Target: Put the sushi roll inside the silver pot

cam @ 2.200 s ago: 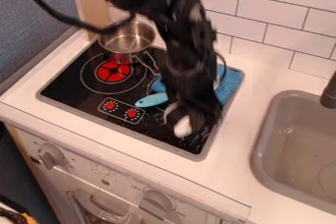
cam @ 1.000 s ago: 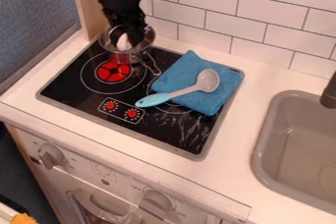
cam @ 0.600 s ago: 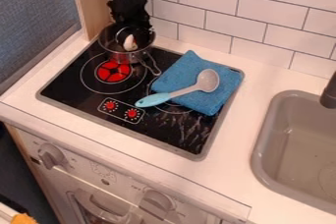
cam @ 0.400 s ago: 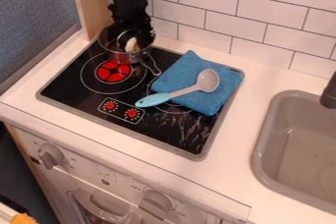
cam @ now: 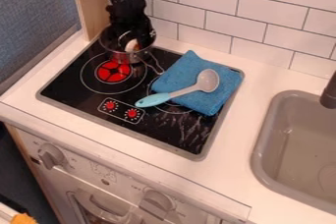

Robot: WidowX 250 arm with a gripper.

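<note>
The black gripper [cam: 136, 42] hangs down into the silver pot [cam: 117, 56] at the back left of the stove. Against the gripper, within the pot's rim, is the sushi roll [cam: 132, 45], a small white and orange piece partly covered by the gripper. Whether it touches the pot's bottom cannot be told. The pot stands behind the red burner, its handle pointing toward the front right.
A blue cloth [cam: 191, 101] lies on the right of the stove [cam: 85, 87], with a spoon [cam: 208, 80] on it, its light blue handle toward the left. The grey sink [cam: 259, 154] is at the right. White wall tiles rise behind.
The arm has swung from the stove's front right to the pot at the back left, carrying the sushi roll. Most recently the gripper has sunk slightly lower and rightward in the pot.
</note>
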